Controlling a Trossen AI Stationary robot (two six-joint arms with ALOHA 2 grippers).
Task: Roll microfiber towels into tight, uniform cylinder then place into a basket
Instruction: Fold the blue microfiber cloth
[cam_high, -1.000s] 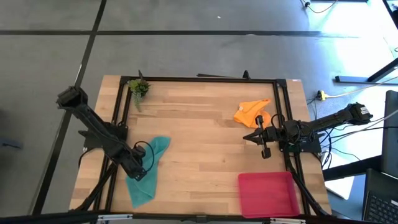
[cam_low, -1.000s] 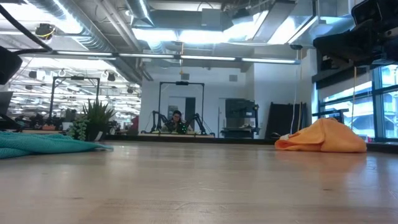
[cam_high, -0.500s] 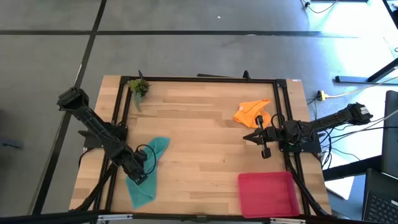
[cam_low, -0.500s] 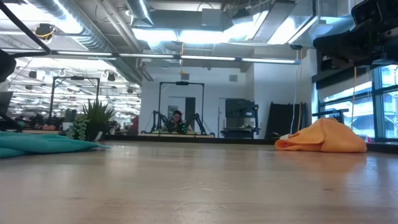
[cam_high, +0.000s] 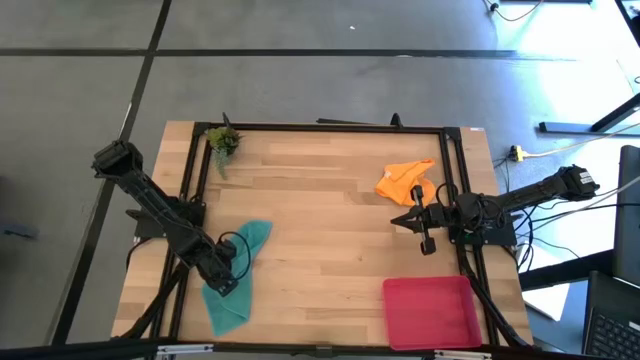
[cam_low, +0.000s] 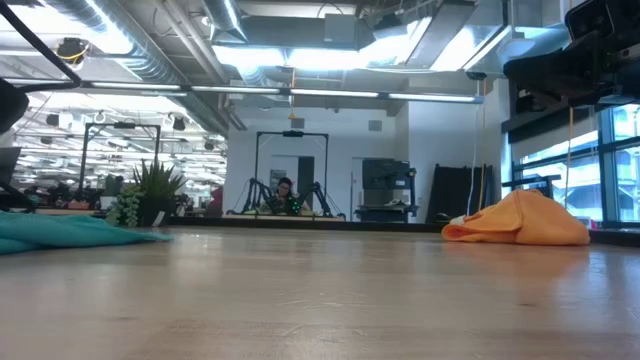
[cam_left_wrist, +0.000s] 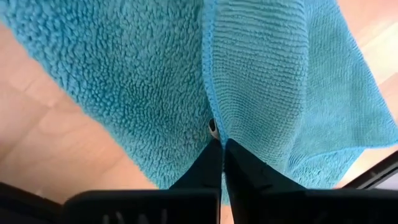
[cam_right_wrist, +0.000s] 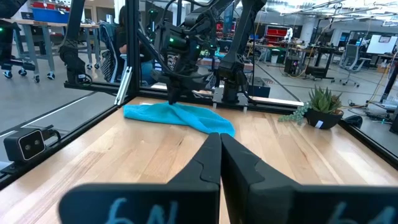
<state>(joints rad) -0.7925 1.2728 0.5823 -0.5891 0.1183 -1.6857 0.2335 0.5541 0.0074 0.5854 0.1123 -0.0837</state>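
Note:
The teal towel (cam_high: 230, 305) lies crumpled and flat on the wood near the table's left front; it also shows in the left wrist view (cam_left_wrist: 137, 81) and in the low view (cam_low: 60, 230). My left gripper (cam_high: 225, 280) points steeply down onto its middle and is shut on it (cam_left_wrist: 222, 146). The orange towel (cam_high: 405, 180) sits in a heap at the far right. My right gripper (cam_high: 397, 222) hovers level just in front of that heap, shut and holding nothing (cam_right_wrist: 220, 140). The red-pink basket (cam_high: 430, 312) stands at the front right. My left gripper pinches the teal towel between its two fingertips at a hemmed edge (cam_left_wrist: 211, 112), where the fluffy side meets the ribbed side near the cloth's middle. The fingers come from above, slanting down. The towel lies slack on the table around them; how many layers are pinched, I cannot tell.
A small green plant (cam_high: 222, 140) stands at the far left corner. A black frame rail (cam_high: 330, 127) runs around the table's edges. Bare wood lies between the two towels and in front of the orange one.
My left gripper has tipped a little farther down and toward the table's near edge onto the teal towel. In the low view the towel's pointed end has drawn back slightly toward the gripper. The right arm has kept still.

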